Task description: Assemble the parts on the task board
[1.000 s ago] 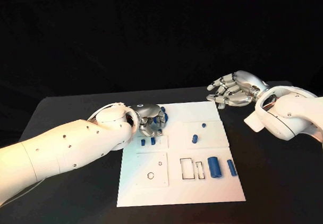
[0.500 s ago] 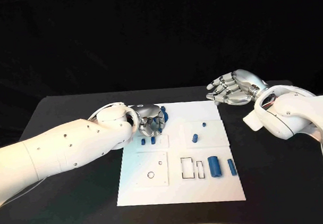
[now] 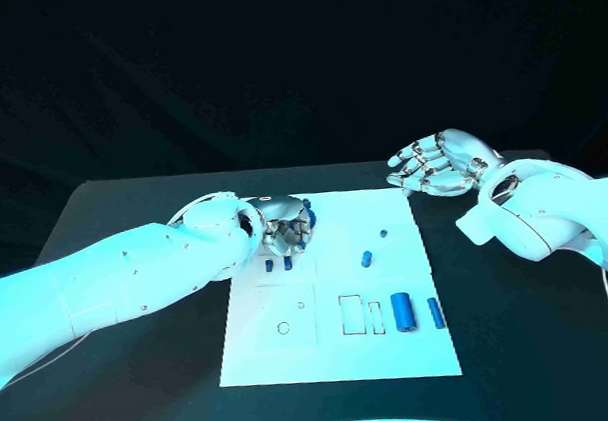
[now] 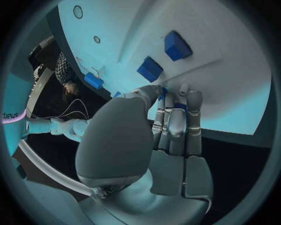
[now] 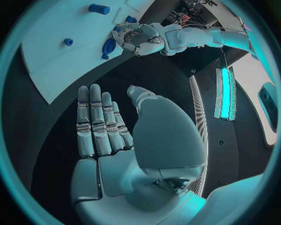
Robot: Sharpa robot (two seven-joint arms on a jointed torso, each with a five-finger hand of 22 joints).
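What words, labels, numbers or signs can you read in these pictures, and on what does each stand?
Flat white task board: no text, only black outlined shapes.
Small blue parts: no readable markings.
Pale band at the left wrist view's rim: a few dark letters, too small and cut off to read.

light: dim, dark backdrop | focus: sharp | wrist views: fisheye-bent (edges dark)

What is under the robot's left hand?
The left hand sits over the far left corner of the white board. A blue piece peeks between its fingers. The rest of that piece is covered, so its shape stays unclear.
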